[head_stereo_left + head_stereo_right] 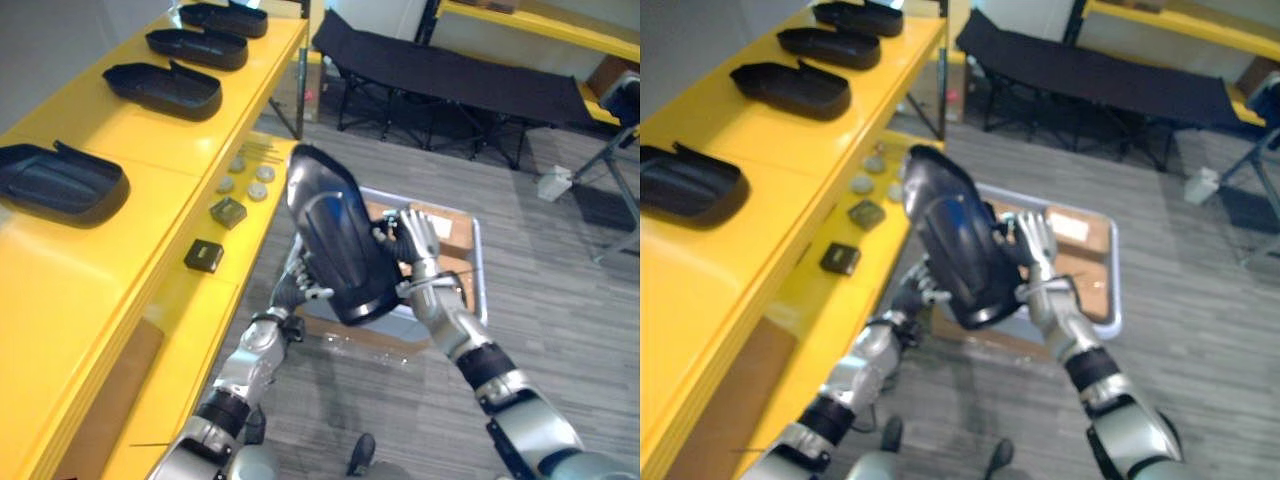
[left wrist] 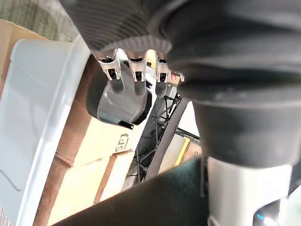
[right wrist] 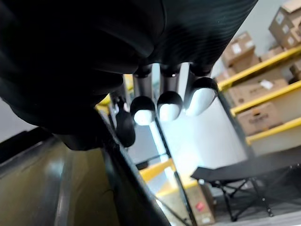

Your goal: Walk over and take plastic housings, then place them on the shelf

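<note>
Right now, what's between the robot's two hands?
The black plastic housing, held by the right hand with the left hand open beside it, seen in the left eye view.

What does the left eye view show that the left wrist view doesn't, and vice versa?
Left eye view: the yellow shelf with four black housings on it, small parts on the tier below, and the right hand against the held housing. Left wrist view: the left hand's fingers spread open in front of that housing. Both: the held housing, the left hand, the grey bin holding cardboard, the black folding cot.
</note>
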Controlling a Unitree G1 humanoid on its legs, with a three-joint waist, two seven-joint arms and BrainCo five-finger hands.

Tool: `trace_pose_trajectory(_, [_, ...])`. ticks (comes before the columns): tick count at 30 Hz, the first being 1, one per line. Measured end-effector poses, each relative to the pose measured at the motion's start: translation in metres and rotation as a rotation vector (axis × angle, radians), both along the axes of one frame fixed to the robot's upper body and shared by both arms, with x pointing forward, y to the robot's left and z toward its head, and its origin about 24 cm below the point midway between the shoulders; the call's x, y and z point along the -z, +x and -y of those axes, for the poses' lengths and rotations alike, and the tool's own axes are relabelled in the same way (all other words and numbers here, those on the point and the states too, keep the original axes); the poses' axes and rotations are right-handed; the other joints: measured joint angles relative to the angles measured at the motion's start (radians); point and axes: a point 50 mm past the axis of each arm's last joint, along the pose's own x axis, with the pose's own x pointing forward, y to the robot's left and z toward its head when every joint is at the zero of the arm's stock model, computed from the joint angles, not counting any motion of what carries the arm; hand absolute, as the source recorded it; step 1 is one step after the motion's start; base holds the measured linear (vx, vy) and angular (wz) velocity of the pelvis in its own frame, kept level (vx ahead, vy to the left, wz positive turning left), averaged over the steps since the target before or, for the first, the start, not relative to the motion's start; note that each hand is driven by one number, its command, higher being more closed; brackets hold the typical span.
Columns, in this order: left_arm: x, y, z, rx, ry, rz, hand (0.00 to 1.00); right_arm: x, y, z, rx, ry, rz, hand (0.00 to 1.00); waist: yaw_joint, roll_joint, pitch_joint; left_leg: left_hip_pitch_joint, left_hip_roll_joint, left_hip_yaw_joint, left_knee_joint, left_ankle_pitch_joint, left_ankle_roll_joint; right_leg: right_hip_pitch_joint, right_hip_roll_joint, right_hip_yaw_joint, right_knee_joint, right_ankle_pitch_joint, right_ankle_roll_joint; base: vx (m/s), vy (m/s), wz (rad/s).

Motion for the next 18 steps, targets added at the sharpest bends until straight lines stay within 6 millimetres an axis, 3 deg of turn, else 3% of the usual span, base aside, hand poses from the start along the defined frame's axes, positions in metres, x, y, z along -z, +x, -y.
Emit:
trace_pose_trajectory(7, [0.009, -0.002, 0.000, 0.023, -0.032, -0.043, 0.00, 0.005, -0.004, 0.001, -0.007, 0.010, -0.003, 1.00, 0.002, -0.018, 0.000, 0.000, 0.001, 0.001, 0.000, 0.001, 0.000, -0.001, 0.000, 0.001, 0.001, 0.000, 0.000, 0.00, 0.000, 0.00])
trace_pose_trajectory(18, [0.020, -0.006, 0.001, 0.030, -0.018, -0.086, 0.00, 0.006, -0.004, -0.004, -0.010, 0.020, -0.002, 1.00, 0.010, -0.018, 0.001, -0.005, -0.001, 0.000, 0.000, 0.001, -0.001, -0.011, -0.003, 0.002, 0.011, -0.005, 0.001, 0.00, 0.000, 0.00])
